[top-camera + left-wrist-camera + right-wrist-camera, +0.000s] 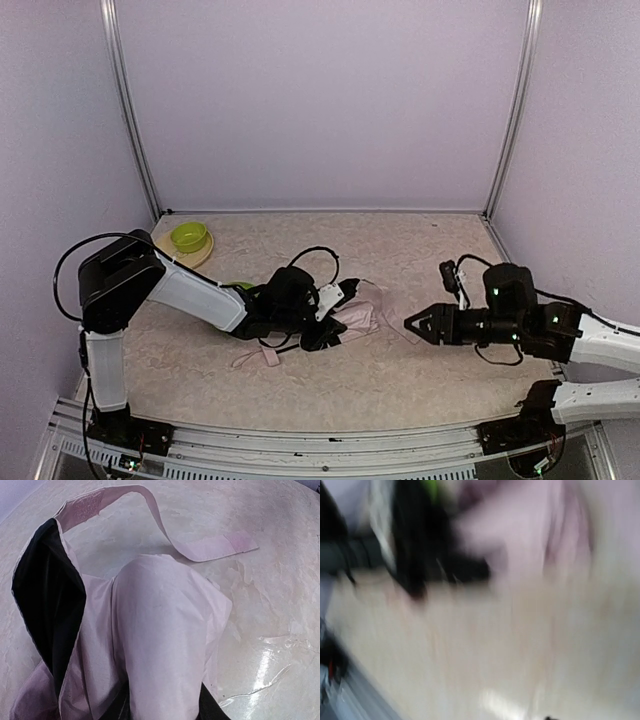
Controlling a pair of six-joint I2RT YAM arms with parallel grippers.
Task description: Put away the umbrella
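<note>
The umbrella lies collapsed in the middle of the table as a bundle of pale pink fabric. My left gripper is part open over its near end. In the left wrist view the pink folded fabric fills the space between my left gripper jaws. Black lining shows on the left, and a velcro strap curls across the table beyond. My right gripper hovers open just right of the umbrella, pointing at it without touching. The right wrist view is motion-blurred, showing pink fabric, my left gripper and the table.
A green bowl sits on a tan plate at the back left. A pink strap piece trails on the table below my left arm. Lilac walls enclose the table on three sides.
</note>
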